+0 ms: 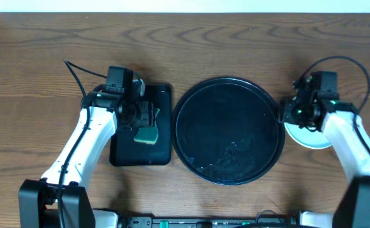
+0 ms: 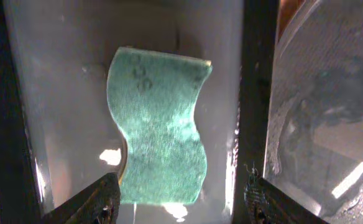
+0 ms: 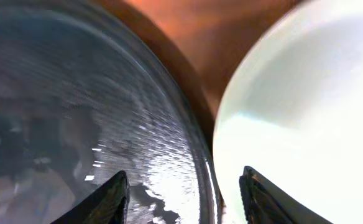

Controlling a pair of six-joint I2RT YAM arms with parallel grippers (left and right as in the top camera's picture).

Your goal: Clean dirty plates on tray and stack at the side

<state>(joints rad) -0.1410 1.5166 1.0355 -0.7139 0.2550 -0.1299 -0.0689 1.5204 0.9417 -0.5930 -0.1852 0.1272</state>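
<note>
The round black tray [image 1: 228, 130] sits mid-table, wet and streaked, with no plates on it. A pale white plate [image 1: 312, 138] lies on the table just right of the tray, partly hidden by my right arm; whether more plates lie under it I cannot tell. My right gripper [image 1: 293, 114] hangs open over the gap between tray rim and plate. In the right wrist view the gripper [image 3: 184, 180] straddles the tray rim [image 3: 194, 137], with the plate [image 3: 306, 106] at the right. My left gripper [image 2: 181, 190] is open above a green sponge [image 2: 160, 134].
A small rectangular black tray [image 1: 163, 95] stands left of the round tray, and the green sponge [image 1: 147, 135] lies on it. In the left wrist view its wet floor [image 2: 63, 93] surrounds the sponge. Bare wooden table runs along the back.
</note>
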